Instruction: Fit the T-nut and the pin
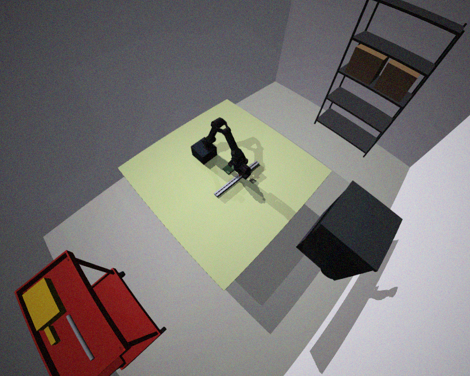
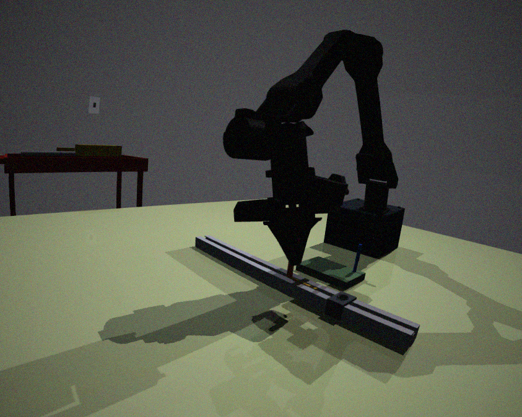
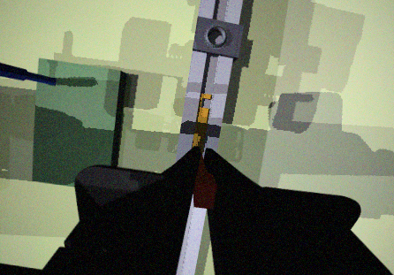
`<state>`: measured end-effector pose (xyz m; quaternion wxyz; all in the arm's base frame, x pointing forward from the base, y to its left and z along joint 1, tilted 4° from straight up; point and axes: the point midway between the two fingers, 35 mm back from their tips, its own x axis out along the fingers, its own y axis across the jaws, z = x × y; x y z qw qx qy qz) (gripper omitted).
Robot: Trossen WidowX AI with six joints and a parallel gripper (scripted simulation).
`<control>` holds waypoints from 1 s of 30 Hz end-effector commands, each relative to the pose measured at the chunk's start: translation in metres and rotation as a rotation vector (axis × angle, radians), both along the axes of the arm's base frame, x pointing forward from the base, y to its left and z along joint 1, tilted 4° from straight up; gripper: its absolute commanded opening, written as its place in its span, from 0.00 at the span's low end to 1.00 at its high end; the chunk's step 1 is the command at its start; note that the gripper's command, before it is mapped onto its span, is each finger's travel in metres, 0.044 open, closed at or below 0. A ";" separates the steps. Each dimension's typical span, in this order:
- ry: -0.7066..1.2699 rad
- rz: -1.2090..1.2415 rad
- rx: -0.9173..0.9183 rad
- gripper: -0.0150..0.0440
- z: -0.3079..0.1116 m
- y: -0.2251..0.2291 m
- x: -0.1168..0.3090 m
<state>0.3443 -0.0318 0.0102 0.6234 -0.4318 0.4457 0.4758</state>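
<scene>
The fingers hide part of the orange handle (image 2: 290, 270) (image 3: 205, 190). In the wrist view, the blue pin (image 3: 27, 75) and the metal rail (image 3: 224, 62) run off the edge. From the top, the nut is too small to see.

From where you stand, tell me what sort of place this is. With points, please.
Probably a workshop or small lab: a robot arm (image 1: 233, 147) (image 2: 368, 90) on a pale green table (image 1: 178, 202) (image 2: 117, 251), a red cart (image 1: 101, 323) (image 2: 77, 164), and a shelf rack (image 1: 444, 53) holding boxes.

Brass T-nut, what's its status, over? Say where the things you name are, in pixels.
Gripper (image 2: 294, 263) (image 3: 201, 153) shut on orange handle (image 2: 290, 270) (image 3: 205, 189). Brass T-nut (image 2: 309, 286) (image 3: 203, 115) in rail slot, short of dark bracket (image 2: 337, 299) (image 3: 202, 44). Nothing seen blocking the slot between them.
</scene>
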 end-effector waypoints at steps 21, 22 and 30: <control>0.003 0.000 0.005 0.00 -0.001 0.040 0.006; 0.003 0.000 0.005 0.00 -0.001 0.042 0.006; 0.003 0.000 0.005 0.00 -0.001 0.047 0.007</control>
